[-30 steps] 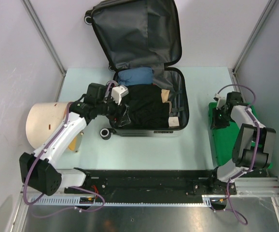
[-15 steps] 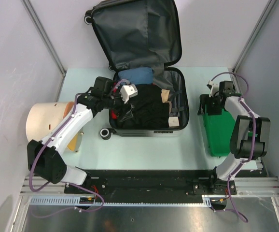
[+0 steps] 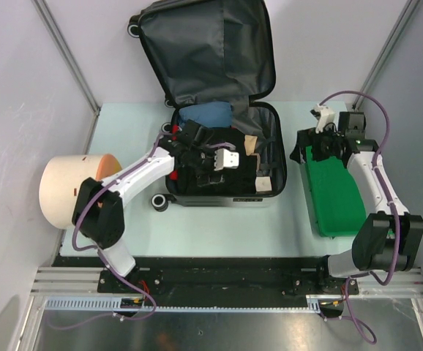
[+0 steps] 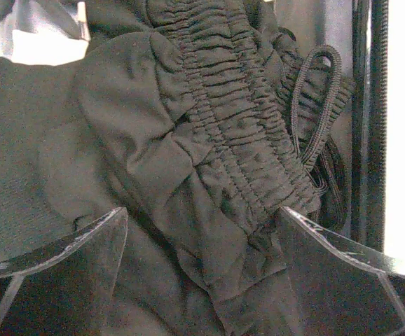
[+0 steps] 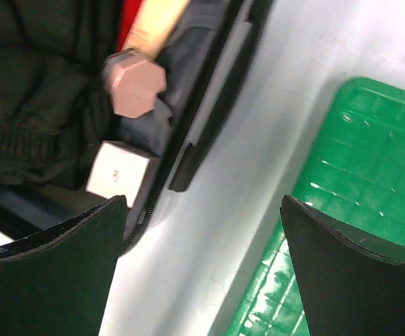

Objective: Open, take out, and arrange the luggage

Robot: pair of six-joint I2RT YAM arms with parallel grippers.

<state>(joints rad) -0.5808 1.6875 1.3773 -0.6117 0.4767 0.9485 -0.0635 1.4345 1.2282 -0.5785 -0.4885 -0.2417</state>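
The luggage [image 3: 279,157] lies open on the table with its grey-lined lid [image 3: 211,51] standing up at the back. Inside are a black garment [image 3: 244,172], a blue garment [image 3: 206,113] and a small white box [image 3: 263,183]. My left gripper [image 3: 213,174] reaches into the case. In the left wrist view it [image 4: 202,217] stands open just above the black garment's elastic waistband [image 4: 223,105]. My right gripper [image 3: 301,152] hangs open over the bare table strip [image 5: 209,231] between the luggage's right rim [image 5: 188,154] and the green bin [image 5: 357,175], holding nothing.
A green plastic bin [image 3: 336,190] sits at the right. A beige cylinder [image 3: 65,186] lies at the left. One luggage wheel [image 3: 159,202] sticks out at the case's front left. A pink hexagonal piece [image 5: 134,82] shows inside the case's right corner.
My left arm has swung right, further into the case over the black garment. My right gripper has opened and moved left from over the bin to the gap beside the luggage.
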